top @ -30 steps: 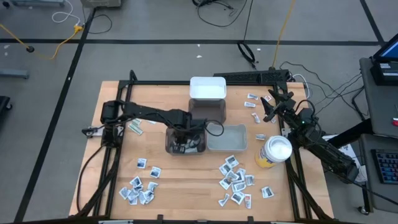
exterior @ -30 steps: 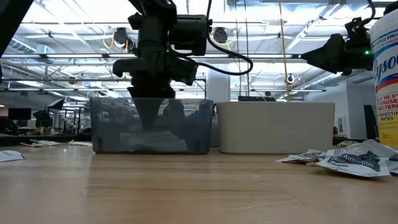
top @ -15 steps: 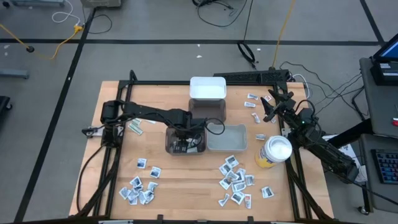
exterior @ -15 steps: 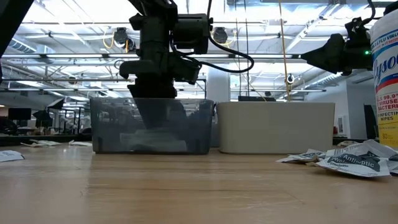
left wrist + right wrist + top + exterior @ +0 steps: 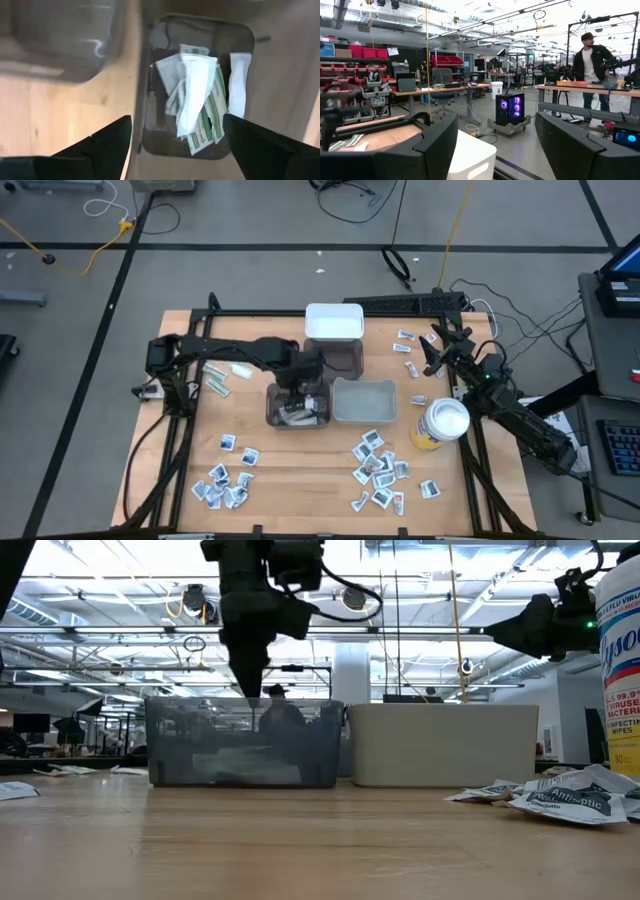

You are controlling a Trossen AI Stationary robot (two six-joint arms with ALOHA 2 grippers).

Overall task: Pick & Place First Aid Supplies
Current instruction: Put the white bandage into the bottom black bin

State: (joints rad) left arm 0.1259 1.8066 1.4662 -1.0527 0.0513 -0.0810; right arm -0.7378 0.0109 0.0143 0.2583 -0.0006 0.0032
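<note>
Above dark bin (image 5: 297, 409) rim, left gripper (image 5: 301, 383) jaws wide, clear.

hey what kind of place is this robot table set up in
Most likely a robotics lab or workshop in an open industrial hall. The right wrist view shows workbenches, shelves of red storage bins, a lit computer tower on a cart, and a person at another bench. Cables trail over the floor.
</note>
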